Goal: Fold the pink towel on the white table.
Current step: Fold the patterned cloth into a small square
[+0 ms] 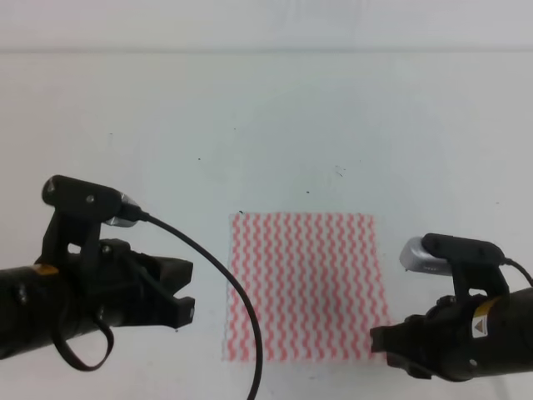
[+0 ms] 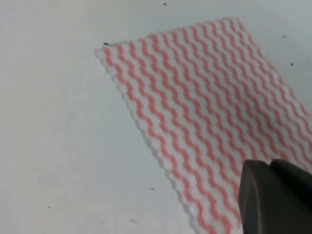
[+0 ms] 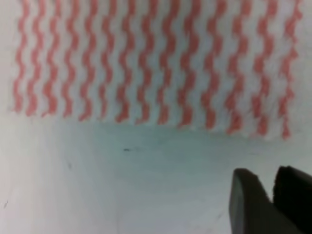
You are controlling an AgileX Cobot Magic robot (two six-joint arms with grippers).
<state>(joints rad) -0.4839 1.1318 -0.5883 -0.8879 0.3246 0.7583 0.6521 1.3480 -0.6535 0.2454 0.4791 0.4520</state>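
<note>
The pink towel [image 1: 304, 287] lies flat and spread out on the white table [image 1: 333, 125], pink and white wavy stripes up. My left gripper [image 1: 187, 292] hovers just left of the towel's left edge. In the left wrist view its fingertips [image 2: 270, 195] sit close together over the towel [image 2: 204, 112], holding nothing. My right gripper [image 1: 381, 340] is at the towel's near right corner. In the right wrist view its fingertips [image 3: 273, 195] are close together above bare table [image 3: 122, 195], just off the towel's edge [image 3: 156, 63], holding nothing.
A black cable [image 1: 241, 317] from the left arm loops over the towel's near left edge. The table's far edge [image 1: 266, 52] runs across the top of the high view. A few tiny dark specks [image 1: 340, 171] dot the tabletop.
</note>
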